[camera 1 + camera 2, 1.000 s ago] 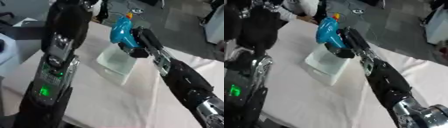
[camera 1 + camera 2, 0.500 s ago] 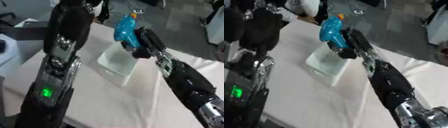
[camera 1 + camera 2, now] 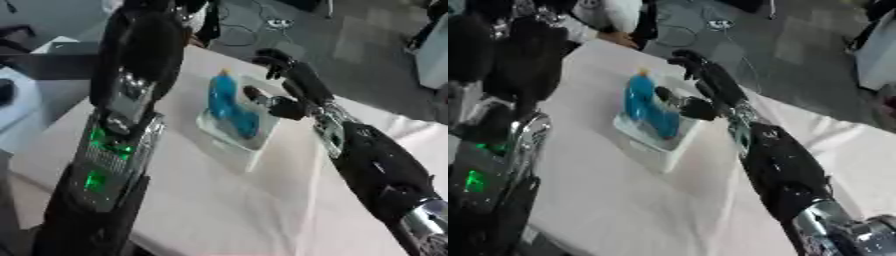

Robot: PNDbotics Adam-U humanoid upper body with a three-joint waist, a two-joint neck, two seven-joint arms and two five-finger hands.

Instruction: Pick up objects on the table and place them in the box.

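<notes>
A blue object [image 3: 229, 109] with a small yellow tip lies in the shallow white box [image 3: 252, 149] on the white table. My right hand [image 3: 287, 80] hovers just right of and above the box, fingers spread open, holding nothing. My left arm [image 3: 122, 130] rises up the left side of the view with green lights on its forearm; the left hand [image 3: 156, 11] at its top is dark and blurred against the background, so its fingers cannot be made out.
The white tablecloth [image 3: 201, 200] covers the table, whose far edge runs diagonally behind the box. Grey floor with cables [image 3: 278, 22] lies beyond. A white and dark object [image 3: 17, 95] sits at the far left.
The blue object was held in my right hand above the box; now it lies in the box and the right hand has opened and drawn slightly away. The camera view has hardly shifted.
</notes>
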